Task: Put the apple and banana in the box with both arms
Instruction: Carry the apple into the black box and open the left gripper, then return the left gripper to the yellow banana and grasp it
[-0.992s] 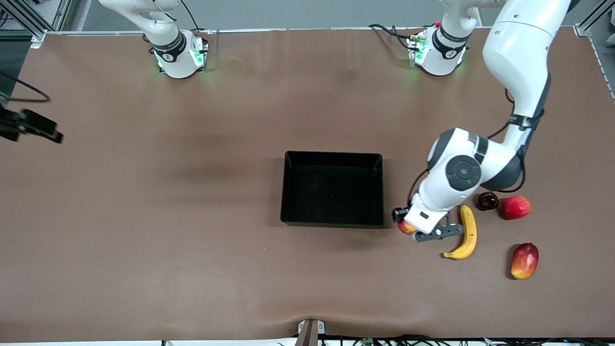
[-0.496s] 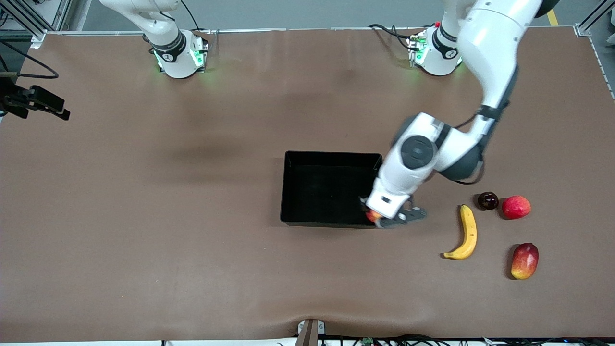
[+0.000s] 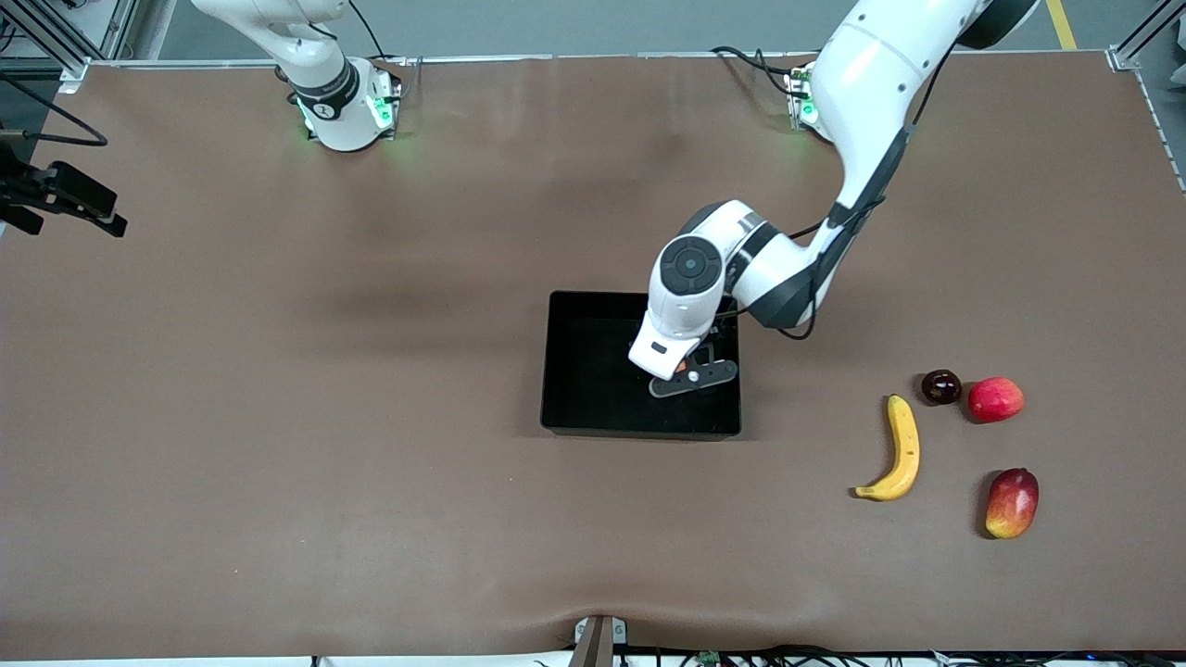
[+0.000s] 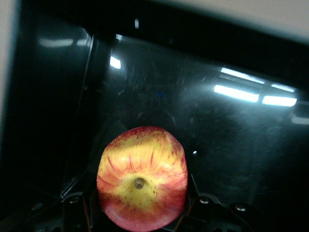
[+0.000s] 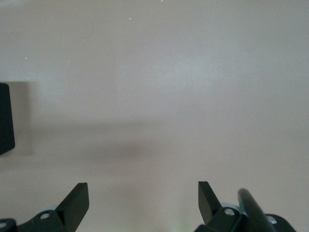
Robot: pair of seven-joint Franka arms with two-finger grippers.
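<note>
1. Nearest the front camera we see a long red and yellow mango-like fruit (image 3: 1012, 502) on the brown bench (image 3: 278, 463), toward the left arm's end.
2. A bit farther lies the curved yellow banana (image 3: 897, 449), not yet picked up. Near it sit a smooth pinkish-red round fruit (image 3: 995, 399) and a small dark round fruit (image 3: 940, 386).
3. Next is the shallow shiny black plastic box (image 3: 565, 371). Our left claw (image 3: 693, 369) hangs over it, holding the small red apple with yellow streaks (image 4: 142, 178).
4. If we let go from too high, the apple may bounce or roll out over the low wall.
5. Our right claw (image 5: 143, 199) waits wide apart and holds nothing, over bare bench at the right arm's end. It has a long reach to the banana and may bump the left arm.
</note>
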